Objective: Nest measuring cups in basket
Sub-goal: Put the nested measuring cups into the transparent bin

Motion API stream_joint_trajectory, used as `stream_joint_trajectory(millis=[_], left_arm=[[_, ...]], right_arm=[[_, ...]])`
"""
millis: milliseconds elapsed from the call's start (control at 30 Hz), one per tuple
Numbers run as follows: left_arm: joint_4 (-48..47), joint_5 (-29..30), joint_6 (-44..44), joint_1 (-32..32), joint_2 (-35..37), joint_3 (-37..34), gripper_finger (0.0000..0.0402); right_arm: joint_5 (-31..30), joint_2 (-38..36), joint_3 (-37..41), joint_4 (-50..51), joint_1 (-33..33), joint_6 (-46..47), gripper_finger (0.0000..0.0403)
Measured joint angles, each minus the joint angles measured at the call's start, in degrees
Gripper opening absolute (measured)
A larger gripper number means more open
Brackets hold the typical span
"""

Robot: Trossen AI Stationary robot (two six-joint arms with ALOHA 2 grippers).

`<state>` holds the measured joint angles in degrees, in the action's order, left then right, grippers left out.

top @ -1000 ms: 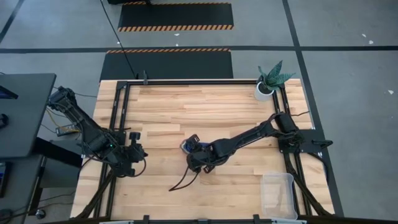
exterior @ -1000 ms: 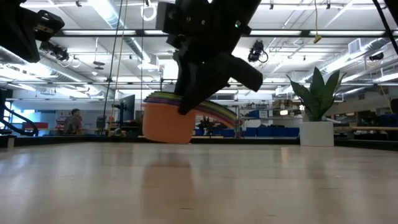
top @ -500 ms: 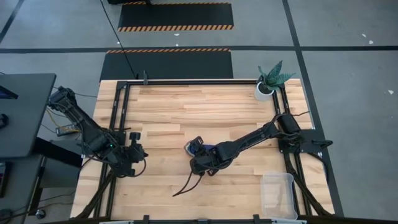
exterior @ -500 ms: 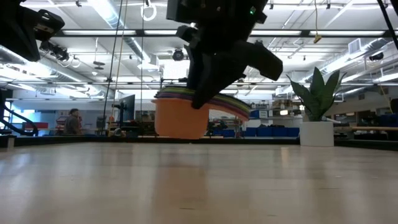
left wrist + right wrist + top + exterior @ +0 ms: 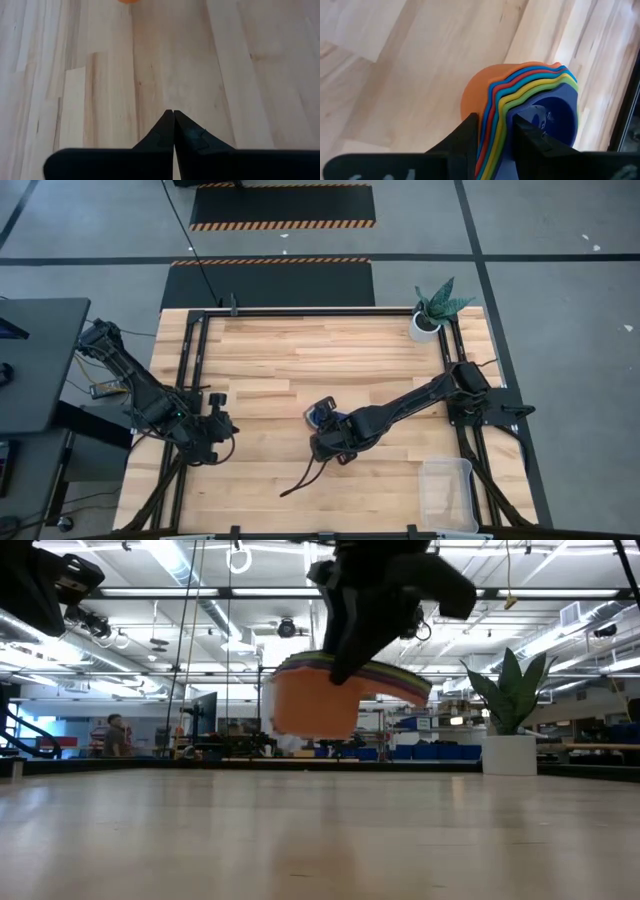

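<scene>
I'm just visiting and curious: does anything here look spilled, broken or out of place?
Nothing stands out. The right gripper holds the nested cups in the air above the table, and the basket sits upright at the table's corner.

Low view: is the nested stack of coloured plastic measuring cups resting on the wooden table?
No, the nested stack of measuring cups hangs clear above the wooden table, background showing beneath.

A potted plant [image 5: 433,308] in a white pot stands at the wooden table's [image 5: 300,350] far right corner.
</scene>
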<state>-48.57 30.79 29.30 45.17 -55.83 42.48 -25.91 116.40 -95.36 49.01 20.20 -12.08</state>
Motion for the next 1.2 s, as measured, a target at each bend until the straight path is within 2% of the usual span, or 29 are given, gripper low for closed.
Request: stream_joint_trajectory(millis=[467,667,833,1033,1200], left_arm=[[2.8,0.0,-0.1,0.0,0.0,0.0,0.0007],[4.8,0.0,0.1,0.0,0.0,0.0,0.0007],[8.6,0.0,-3.0,-0.4,0.0,0.0,0.0007],[8.6,0.0,0.4,-2.9,0.0,0.0,0.0007],[8.6,0.0,-2.9,-4.2,0.0,0.0,0.0007]], right_arm=[[0.1,0.0,-6.7,6.5,1.5,6.3,0.01],[0.1,0.0,-8.7,11.7,1.6,13.9,0.01],[0.8,0.0,-8.9,14.7,2.0,18.8,0.01],[3.5,0.0,-8.9,16.9,2.8,24.6,0.01],[3.5,0.0,-8.9,19.7,3.3,29.4,0.01]])
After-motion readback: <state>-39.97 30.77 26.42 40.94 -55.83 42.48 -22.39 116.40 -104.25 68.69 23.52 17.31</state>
